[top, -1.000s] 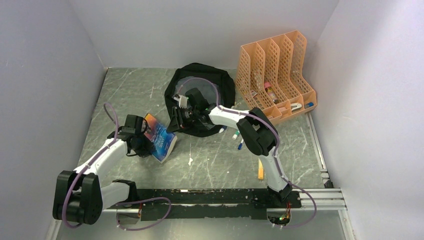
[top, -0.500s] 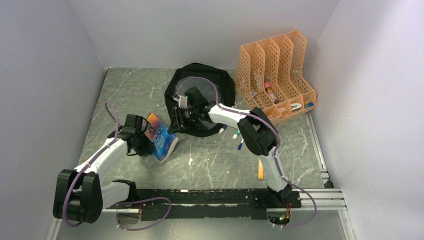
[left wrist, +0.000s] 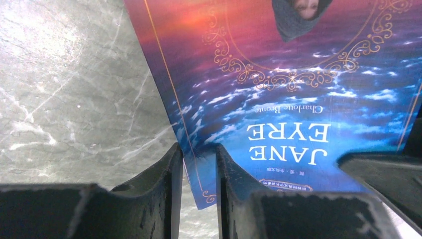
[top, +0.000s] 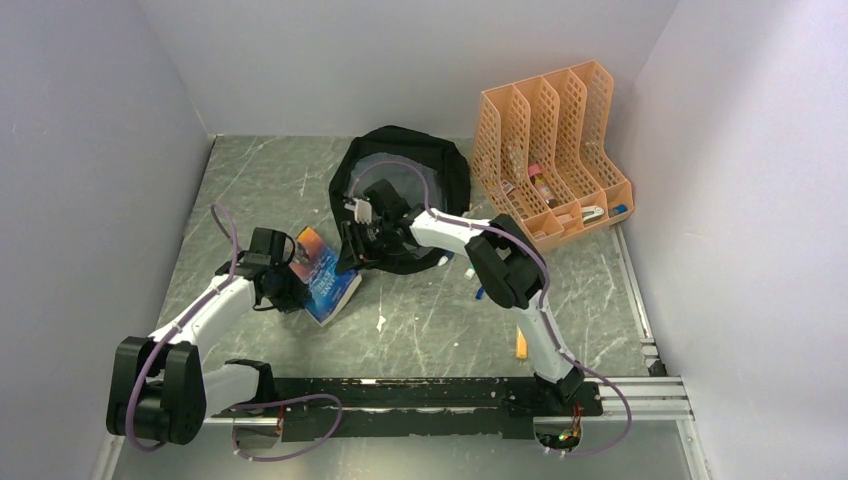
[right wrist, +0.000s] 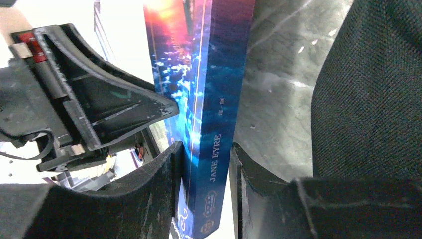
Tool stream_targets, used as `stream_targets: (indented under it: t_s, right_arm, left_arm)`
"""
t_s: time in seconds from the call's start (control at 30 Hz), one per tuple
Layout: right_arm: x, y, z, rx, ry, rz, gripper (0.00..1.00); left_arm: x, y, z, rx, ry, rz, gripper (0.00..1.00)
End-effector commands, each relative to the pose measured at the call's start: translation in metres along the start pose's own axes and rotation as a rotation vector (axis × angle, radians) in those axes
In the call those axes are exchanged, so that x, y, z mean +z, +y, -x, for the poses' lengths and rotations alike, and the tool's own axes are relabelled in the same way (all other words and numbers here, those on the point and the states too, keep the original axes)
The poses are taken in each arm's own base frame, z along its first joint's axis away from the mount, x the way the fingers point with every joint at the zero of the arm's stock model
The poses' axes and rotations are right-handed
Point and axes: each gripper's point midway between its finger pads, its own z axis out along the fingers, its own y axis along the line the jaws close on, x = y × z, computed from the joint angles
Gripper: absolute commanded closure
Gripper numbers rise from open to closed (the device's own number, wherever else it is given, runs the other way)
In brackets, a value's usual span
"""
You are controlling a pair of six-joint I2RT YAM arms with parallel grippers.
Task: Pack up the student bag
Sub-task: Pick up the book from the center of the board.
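The bag lies at the far middle of the table; the book is not yet inside. The left end effector clamps the book's corner, while the right end effector straddles its spine, grip uncertain.

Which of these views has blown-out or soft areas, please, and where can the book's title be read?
Top external: evenly lit, soft shadows, sharp, but the book is too small to read. Left wrist: cover crisp, title legible though upside down. Right wrist: upper left is washed out white; the spine title reads sideways, and the student bag weave is sharp.
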Motion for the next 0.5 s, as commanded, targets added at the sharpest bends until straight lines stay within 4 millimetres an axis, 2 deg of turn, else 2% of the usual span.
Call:
stream_targets:
  t_s: [0.0,0.2,0.37,0.47]
  right_arm:
    - [0.038,0.058,-0.078,0.026,0.263,0.178,0.6]
    - [0.043,0.064,-0.076,0.026,0.264,0.195,0.62]
    - [0.039,0.068,-0.069,-0.013,0.225,0.193,0.81]
    - [0.032,0.063,-0.057,-0.052,0.163,0.124,0.88]
  left_arm:
    - [0.029,-0.001,-0.022,0.002,0.067,-0.047,0.88]
    - [0.029,-0.002,-0.022,0.002,0.07,-0.049,0.89]
    - [0.025,-0.005,-0.02,0.009,0.069,-0.057,0.86]
    - [0.013,-0.016,-0.01,0.016,0.039,-0.08,0.81]
